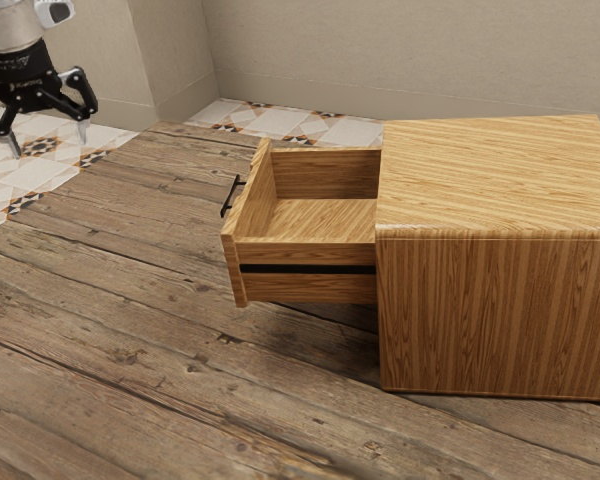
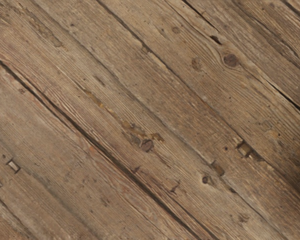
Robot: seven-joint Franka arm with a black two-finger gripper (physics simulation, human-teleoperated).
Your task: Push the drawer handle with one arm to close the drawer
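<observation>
While the end effector (image 1: pixel 50 148) hangs empty with its fingers spread, the handle (image 1: pixel 230 197) lies between three and four o'clock from it in the exterior view, on the drawer (image 1: pixel 310 254) jutting toward nine from the cabinet (image 1: pixel 495 320).

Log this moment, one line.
brown wooden drawer: open | slim black bar handle: untouched | black two-finger hand: open, well apart from handle | closing: not yet done

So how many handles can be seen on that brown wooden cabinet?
1: a thin black bar handle on the outer face of the pulled-out, light-brown wooden drawer. The boxy wooden cabinet's front is turned from sight, so others may be hidden.
</observation>
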